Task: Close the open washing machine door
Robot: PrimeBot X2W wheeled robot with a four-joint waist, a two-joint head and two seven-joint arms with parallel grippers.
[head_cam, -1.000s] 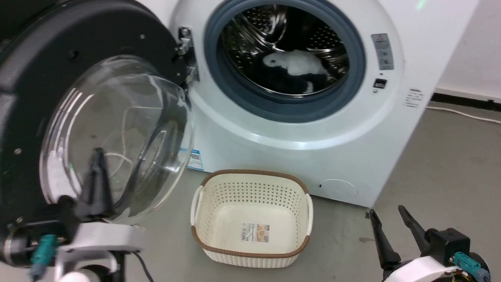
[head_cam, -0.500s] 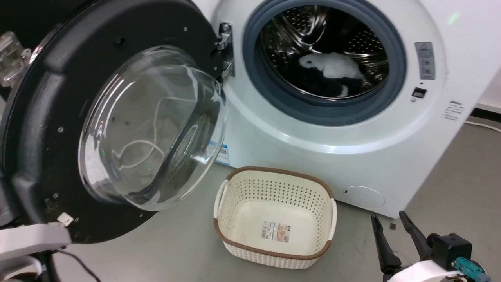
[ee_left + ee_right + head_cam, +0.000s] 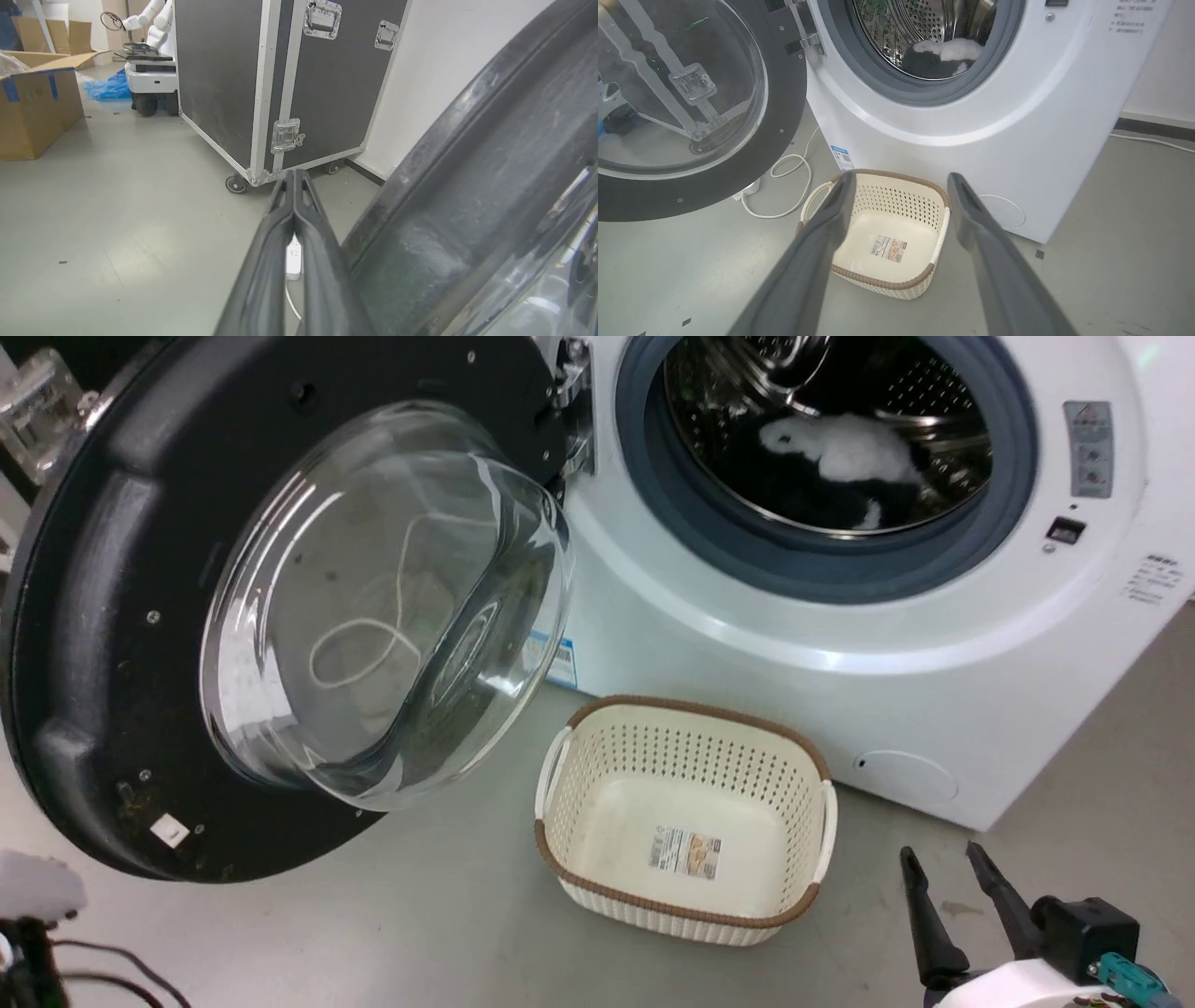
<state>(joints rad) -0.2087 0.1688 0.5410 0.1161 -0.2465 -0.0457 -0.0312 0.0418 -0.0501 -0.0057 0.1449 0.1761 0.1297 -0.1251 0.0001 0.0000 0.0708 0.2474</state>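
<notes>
Head view: black-and-white laundry (image 3: 845,462) lies inside the washing machine (image 3: 794,644).

Cream perforated basket (image 3: 691,747) (label sticker inside); black wheeled flight case (image 3: 219,79); cardboard box (image 3: 32,112).

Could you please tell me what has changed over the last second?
The left gripper, shut, has moved from in front of the washing machine door to beside its rim. The head view shifted. The door stays open, the basket in place, the right gripper open.

glossy glass washing machine door (image 3: 280,607), perforated plastic basket (image 3: 686,821)
</notes>
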